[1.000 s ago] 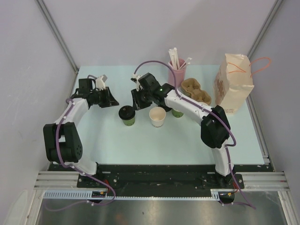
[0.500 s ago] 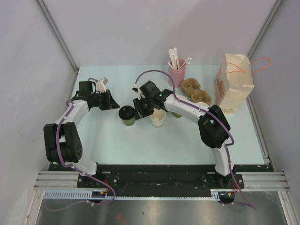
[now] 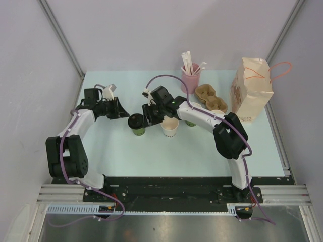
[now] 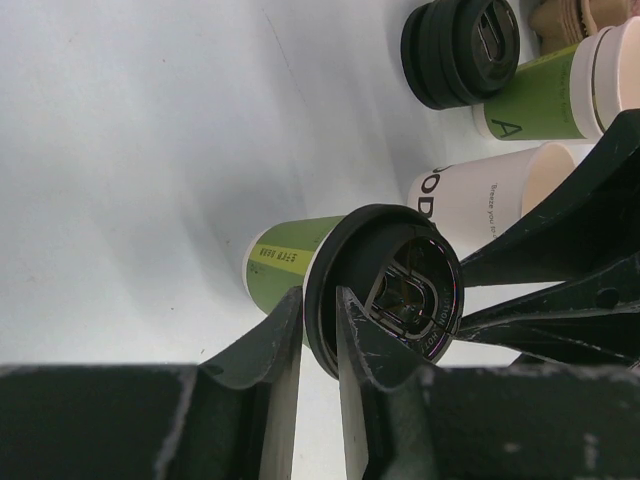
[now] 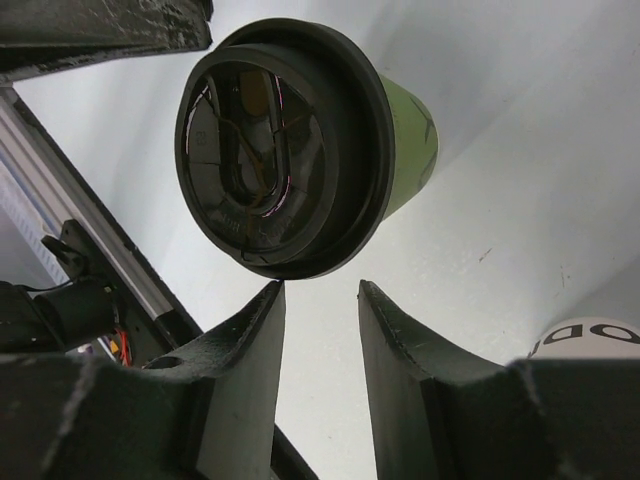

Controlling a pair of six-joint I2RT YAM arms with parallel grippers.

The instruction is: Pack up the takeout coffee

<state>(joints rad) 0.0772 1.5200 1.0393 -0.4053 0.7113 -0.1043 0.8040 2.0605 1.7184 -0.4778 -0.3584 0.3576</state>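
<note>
Standing upright a little to 9 o'clock of the middle of the pale worktop (image 3: 126,156), the green cup (image 3: 137,129) wears a black lid (image 3: 135,121). Just beside it at 3 o'clock is the white cup (image 3: 170,130), with dark lettering on its wall and its mouth open.

The left claw (image 3: 125,113) points in from 10 o'clock of the green cup. In its wrist view its fingers (image 4: 268,350) stand only a narrow slit apart and the lid's rim shows in that slit. I cannot tell whether they nip the rim or merely stand against it.

The right claw (image 3: 146,119) hangs at 2 o'clock of the same cup, above the gap between the two cups. Its jaws are apart and hold nothing, and the lid lies just past their tips.

Farther back, at 3 o'clock of the white cup, a second green cup (image 3: 191,122) is half hidden by the right arm. The left wrist view shows a stack of black lids (image 4: 460,50) next to it.

Beyond these, toward 1 o'clock, are a cardboard carrier (image 3: 211,97) and a pink cup (image 3: 190,79) of straws (image 3: 187,61). A paper bag (image 3: 251,91) stands at the 2 o'clock corner.
</note>
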